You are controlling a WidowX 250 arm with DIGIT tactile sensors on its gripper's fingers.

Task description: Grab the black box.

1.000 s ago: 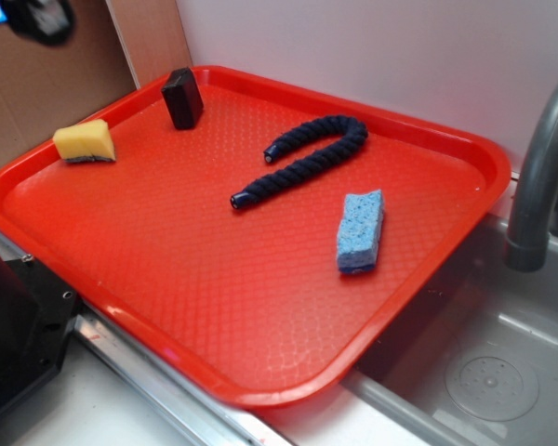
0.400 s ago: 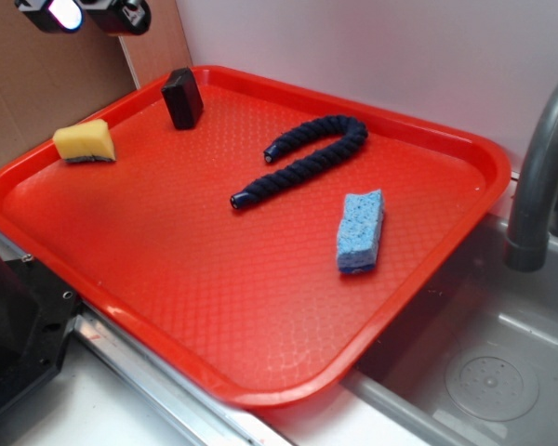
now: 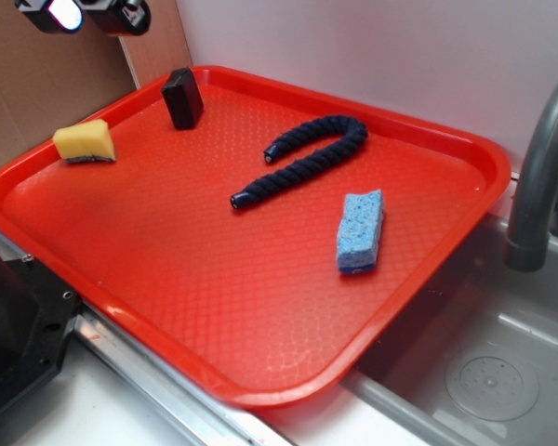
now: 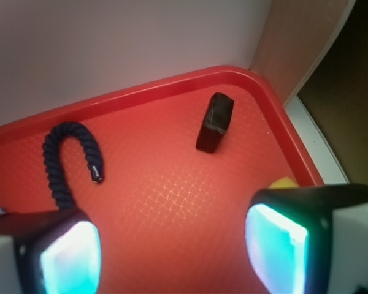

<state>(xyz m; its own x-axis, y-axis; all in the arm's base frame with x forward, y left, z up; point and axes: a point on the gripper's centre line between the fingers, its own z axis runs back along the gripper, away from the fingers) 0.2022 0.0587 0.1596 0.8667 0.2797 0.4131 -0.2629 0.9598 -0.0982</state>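
The black box (image 3: 182,98) stands on edge in the far left corner of the red tray (image 3: 260,307). In the wrist view the black box (image 4: 214,122) lies ahead of the jaws, near the tray's rounded corner. My gripper (image 3: 84,14) hovers high at the top left of the exterior view, above and to the left of the box, partly cut off by the frame. In the wrist view the gripper (image 4: 172,251) is open, with only bare tray between its glowing pads (image 4: 276,248).
A yellow sponge (image 3: 85,141) lies at the tray's left rim. A dark navy rope (image 3: 307,158) curves across the tray's middle, and a blue sponge (image 3: 361,230) lies to its right. A grey faucet (image 3: 539,177) and sink stand at the right. A pale grey wall stands behind.
From one second ago the gripper shifted right into view at the top left. Since 0.4 s ago nothing has visibly moved.
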